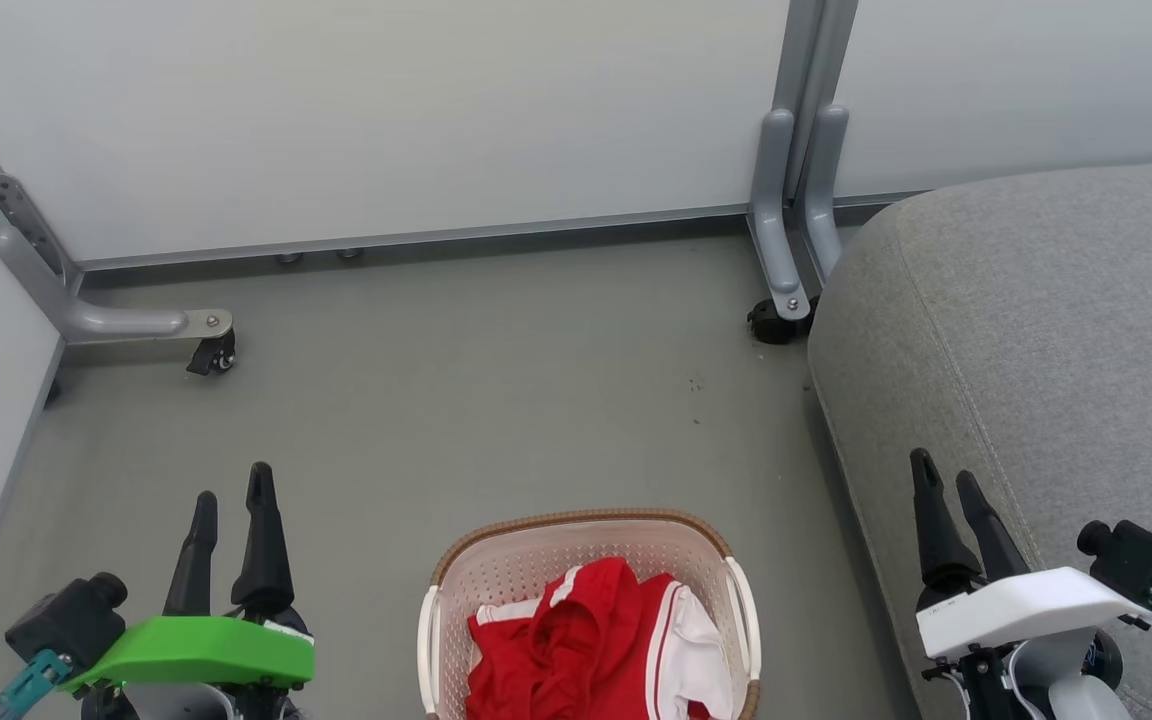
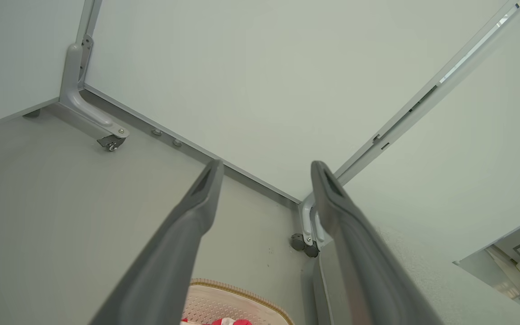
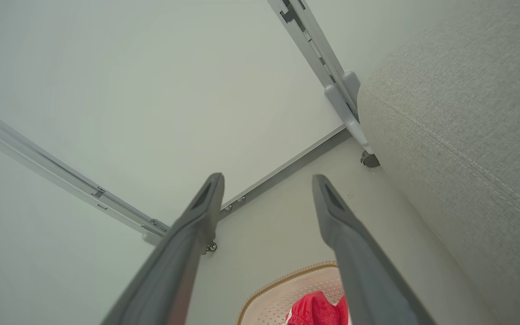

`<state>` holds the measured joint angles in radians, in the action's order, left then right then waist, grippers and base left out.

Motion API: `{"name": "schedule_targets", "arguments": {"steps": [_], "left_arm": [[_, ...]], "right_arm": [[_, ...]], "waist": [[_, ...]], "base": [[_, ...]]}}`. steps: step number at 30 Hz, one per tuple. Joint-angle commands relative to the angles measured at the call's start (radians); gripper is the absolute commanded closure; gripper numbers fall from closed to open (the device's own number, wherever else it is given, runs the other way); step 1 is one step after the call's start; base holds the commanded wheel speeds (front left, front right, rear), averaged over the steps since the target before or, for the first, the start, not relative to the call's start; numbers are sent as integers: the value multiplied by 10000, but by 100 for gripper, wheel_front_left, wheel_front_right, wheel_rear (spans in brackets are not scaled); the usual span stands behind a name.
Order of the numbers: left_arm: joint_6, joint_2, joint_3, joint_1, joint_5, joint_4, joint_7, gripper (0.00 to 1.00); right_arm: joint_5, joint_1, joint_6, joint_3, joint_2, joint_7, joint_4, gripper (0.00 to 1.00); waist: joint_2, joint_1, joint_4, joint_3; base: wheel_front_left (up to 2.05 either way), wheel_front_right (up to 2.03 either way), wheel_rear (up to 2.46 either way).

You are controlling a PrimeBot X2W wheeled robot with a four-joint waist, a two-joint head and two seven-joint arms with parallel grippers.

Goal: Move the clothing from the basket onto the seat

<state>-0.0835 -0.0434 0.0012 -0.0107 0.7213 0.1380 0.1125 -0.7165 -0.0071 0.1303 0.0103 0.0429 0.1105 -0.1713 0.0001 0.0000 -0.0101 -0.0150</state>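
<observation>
The clothing point(image 1: 586, 640) lay heaped inside the basket point(image 1: 511, 570), and the seat point(image 1: 1036, 320) stood just right of the basket. Both jaws stood wide open and empty, flanking the basket, apparently staged for a first pick.

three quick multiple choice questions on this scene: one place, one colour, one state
1. The seat lies on which side of the basket? A the robot's right B the robot's left C behind it
2. The basket's rim is: A brown B green C black
3. The left gripper and right gripper are: A both open B both shut C one shut
Key: 1 A, the head view shows the seat right of the basket; 2 A, a woven-look brown band; 3 A, jaws stand wide apart in both wrist views.
</observation>
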Motion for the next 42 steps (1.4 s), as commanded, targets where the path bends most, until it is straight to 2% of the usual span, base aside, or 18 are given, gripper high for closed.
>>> {"name": "schedule_targets", "arguments": {"steps": [1,42], "left_arm": [[-32,-67,-12,-6,-379,-79,93,0],[-239,-92,-473,198,-3872,98,1074,0]], "right_arm": [[322,-31,4,28,57,111,164,0],[4106,338,6,467,128,1095,689,0]], "waist": [[-1,0,-6,2],[-1,0,-65,3]], "base": [[0,0,0],[0,0,0]]}}
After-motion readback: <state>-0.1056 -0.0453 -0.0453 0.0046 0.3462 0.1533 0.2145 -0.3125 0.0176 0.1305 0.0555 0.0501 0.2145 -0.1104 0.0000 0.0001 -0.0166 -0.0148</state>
